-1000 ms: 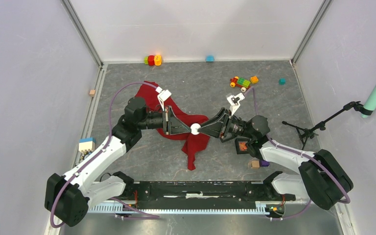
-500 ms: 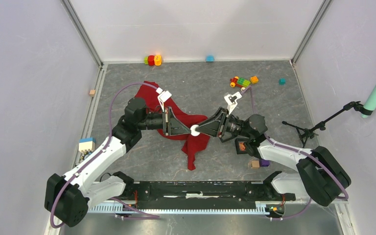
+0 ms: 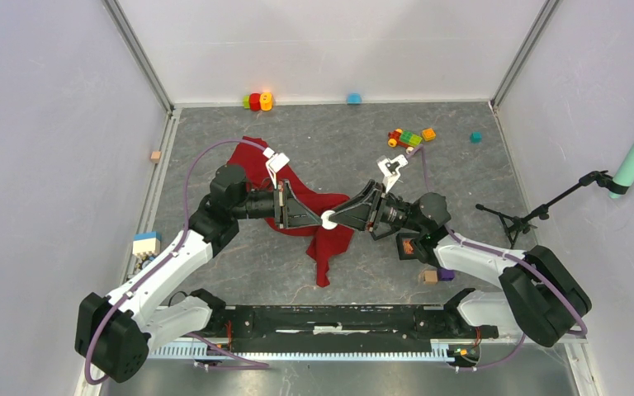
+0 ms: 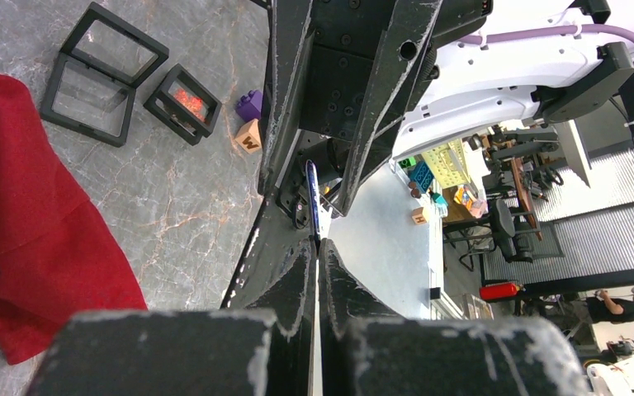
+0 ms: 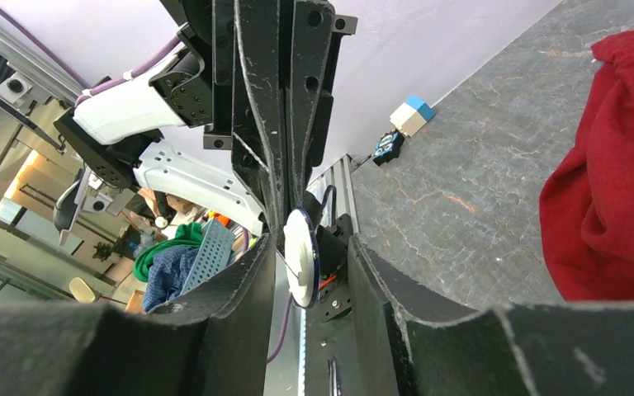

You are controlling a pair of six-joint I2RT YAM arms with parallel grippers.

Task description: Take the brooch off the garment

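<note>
Nearest the arm bases, a small tan wooden cube [image 3: 428, 277] and a purple plastic block [image 3: 447, 274] sit side by side on the grey marbled surface [image 3: 479, 177] next to the right arm. A black square frame with something orange inside [image 3: 409, 246] lies just beyond them. Across from these, a white-and-blue block [image 3: 145, 243] sits at the surface's left edge.

In the middle the two hands meet tip to tip. The left hand [image 3: 321, 218] reaches in from the left with its fingers pressed together on the round white brooch [image 3: 328, 219], one finger against each flat face. The right hand [image 5: 311, 247] comes from the opposite side, its fingers narrowly apart and straddling the brooch; whether they touch it I cannot tell. The brooch is a thin disc. From above its white face shows round. In the left wrist view it is edge-on, a thin line with a bluish edge running straight out along the left fingers toward the right hand. It is held up off the surface over the red cloth garment [image 3: 324, 247], which lies crumpled below and stretches back to the left under the left arm. In both wrist views the cloth lies apart from the brooch.

Farther off stand a toy car of coloured bricks [image 3: 404, 139], a teal cube [image 3: 475, 137] and, at the left edge, a tan cube [image 3: 156, 156]. Against the back wall are a green, red and yellow row of blocks [image 3: 256, 101] and a small blue piece [image 3: 353, 98]
</note>
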